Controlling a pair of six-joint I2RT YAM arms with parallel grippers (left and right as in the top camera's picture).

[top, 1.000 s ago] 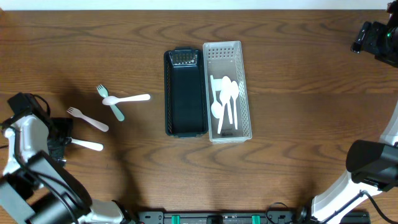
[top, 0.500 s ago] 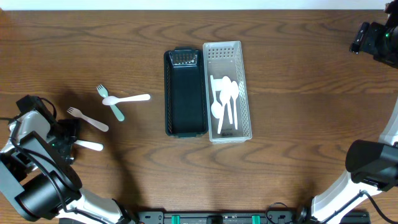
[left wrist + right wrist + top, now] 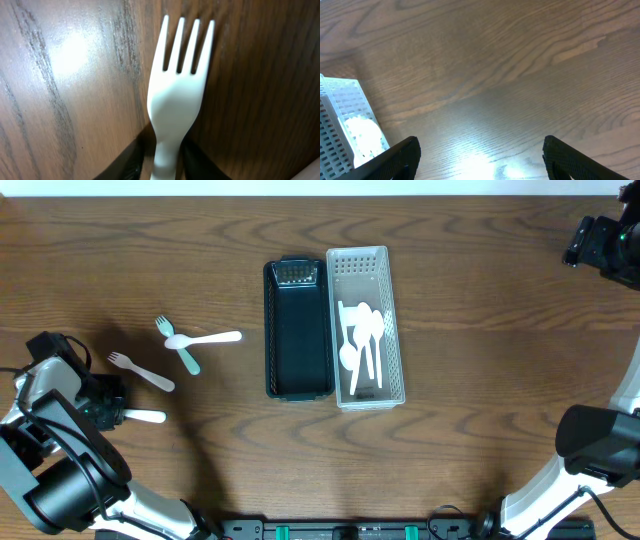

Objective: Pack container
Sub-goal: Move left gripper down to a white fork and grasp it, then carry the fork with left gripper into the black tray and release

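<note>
At the near left of the tabletop [image 3: 480, 410], lift the fork [image 3: 175, 100] straight up with the left tool [image 3: 167, 157], which pinches the narrow neck just behind the head. Looks like a thin grip low against the wood, so raise slowly and watch for twisting between the jaws. Carry right, above the pink fork [image 3: 140, 370], teal fork [image 3: 178, 345] and loose spoon [image 3: 205, 338], toward the black tray [image 3: 298, 330], empty beside the basket [image 3: 358, 258] of spoons [image 3: 362, 340] and probably the place for forks. Set down lengthwise. Leave the right tool [image 3: 481, 145] at the far right, spread wide and holding nothing. Appears to be smooth, white, light plastic: four short tines, a rounded head, lying flat on the tabletop.
</note>
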